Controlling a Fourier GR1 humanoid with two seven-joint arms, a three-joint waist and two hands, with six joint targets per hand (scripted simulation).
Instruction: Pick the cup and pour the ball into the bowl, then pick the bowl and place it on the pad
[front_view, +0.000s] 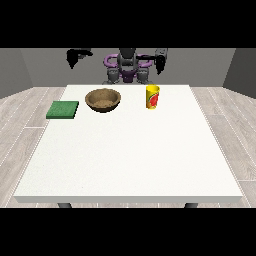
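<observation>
The white counter (130, 160) lies bare across its near half, grey plank floor around it. Farther back sit a green pad (62, 109) at the left edge, a wooden bowl (103, 99) and a yellow cup (152, 96). Beyond, both hands (75, 56) (160, 63) hang raised; whether their fingers are open or closed cannot be told.

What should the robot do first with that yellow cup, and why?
Probably lower the hand at the view's right towards the yellow cup. That hand hangs above and just behind the cup, which stands upright on the table, untouched. The wooden bowl sits beside it, the green pad farther along, so nothing has been poured yet.
</observation>
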